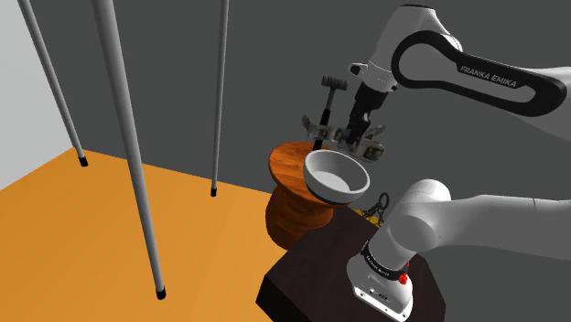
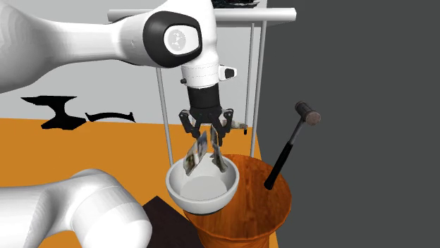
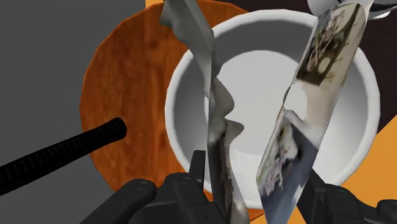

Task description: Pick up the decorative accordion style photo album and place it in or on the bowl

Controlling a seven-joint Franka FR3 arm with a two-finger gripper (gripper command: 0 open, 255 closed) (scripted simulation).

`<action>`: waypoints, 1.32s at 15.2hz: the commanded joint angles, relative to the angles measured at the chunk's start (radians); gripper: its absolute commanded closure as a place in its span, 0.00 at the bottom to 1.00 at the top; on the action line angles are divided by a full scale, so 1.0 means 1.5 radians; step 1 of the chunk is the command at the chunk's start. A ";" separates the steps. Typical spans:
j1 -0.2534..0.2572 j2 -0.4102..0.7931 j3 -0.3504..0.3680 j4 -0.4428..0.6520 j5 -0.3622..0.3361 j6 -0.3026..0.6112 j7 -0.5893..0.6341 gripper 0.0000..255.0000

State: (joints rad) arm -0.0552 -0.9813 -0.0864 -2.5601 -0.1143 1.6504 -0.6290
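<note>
The photo album (image 2: 204,151) is a folded strip of picture panels that hangs from my gripper (image 2: 206,131), which is shut on its upper folds. It dangles straight above the white bowl (image 2: 201,190), its lowest panel close over the bowl's inside. In the wrist view the album's panels (image 3: 220,127) run down between my fingers (image 3: 197,170) toward the bowl's rim (image 3: 175,89). In the shoulder view my gripper (image 1: 360,134) hovers over the bowl (image 1: 337,176), and album panels (image 1: 371,146) stick out on both sides of it.
The bowl sits on a round wooden stool (image 2: 247,211). A black hammer (image 2: 288,149) leans on the stool's far side, handle (image 3: 63,149) beside the bowl. Thin grey metal legs (image 1: 137,165) rise from the orange floor. The dark stand (image 1: 311,274) lies below the arm.
</note>
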 commanded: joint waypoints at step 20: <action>-0.003 -0.097 0.009 -0.069 0.012 -0.088 -0.002 0.00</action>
